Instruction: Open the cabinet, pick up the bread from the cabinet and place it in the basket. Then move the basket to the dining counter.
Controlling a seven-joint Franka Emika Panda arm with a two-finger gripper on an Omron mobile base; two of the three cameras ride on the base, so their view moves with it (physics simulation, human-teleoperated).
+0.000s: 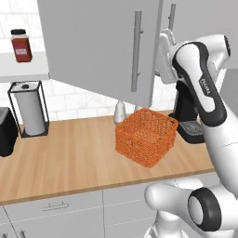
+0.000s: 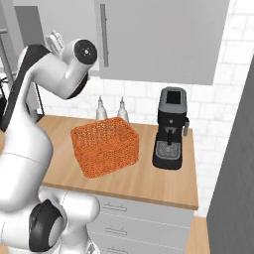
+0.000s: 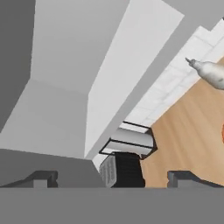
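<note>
Half into the open-the-cabinet step, going by the cabinet [image 1: 93, 46] standing only partly open on its left side. Gripper [image 3: 114, 178] up at shelf height just behind that door, spread wide, gripping nothing. Can't spot the bread from here, so probably tucked deeper in, ahead of the jaws. Next up, as a guess: sweep left from behind the door, pushing it open wider.

Left to right now. Off to the left of the jaws and well below, a paper towel roll [image 1: 30, 111], smooth white cylinder in a thin black wire frame. Right beside the jaws, flat matte grey door with a long brushed-metal bar handle [image 1: 136, 51]. Straight below, the basket [image 1: 146, 137]: orange, boxy, coarse woven mesh, sitting on the pale wood worktop [image 1: 69, 158]. Further right, a glossy black coffee machine [image 2: 170, 129].
</note>
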